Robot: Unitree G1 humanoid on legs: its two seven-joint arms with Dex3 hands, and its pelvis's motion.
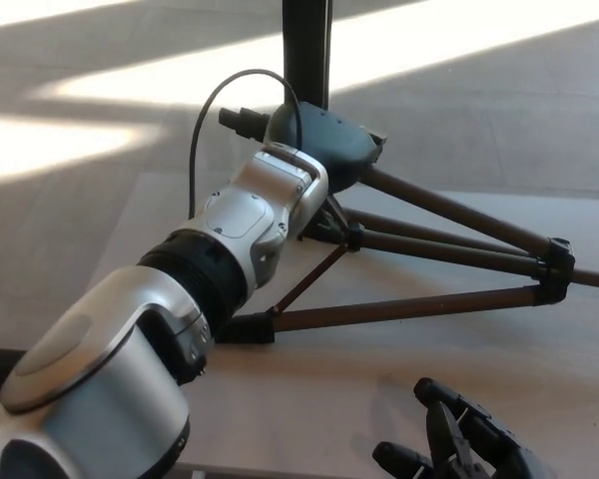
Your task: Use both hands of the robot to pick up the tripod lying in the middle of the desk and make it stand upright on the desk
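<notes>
In the head view, the tripod (pixel 419 259) lies on the pale bench (pixel 309 389). The dark round back of the left robot hand is near the top of the picture, and a black pole stands behind it and goes up out of sight. The tripod's long brown legs spread out to the left from a black collar at the right, with a thin brace joining them near their feet.

The left arm (pixel 180 299) comes in from the bottom left. It is big and silver, and it reaches up to the foot ends of the tripod's legs. The left robot hand (pixel 252 120) shows plainly beyond the silver wrist. Mostly its dark back shows, so I cannot tell if it is open or closed.

The right robot hand (pixel 459 444) is at the bottom right, low over the bench. Its black fingers are spread apart and it holds nothing. It is well apart from the tripod legs.

I think the step now is getting the left hand onto the legs near their feet. To do it well, the left robot hand should grip firmly near the feet, and the right robot hand should come up to take a leg, so the tripod does not swing when lifted. Then the legs should go down evenly.

There are no boxes, bowls or other containers to see.
</notes>
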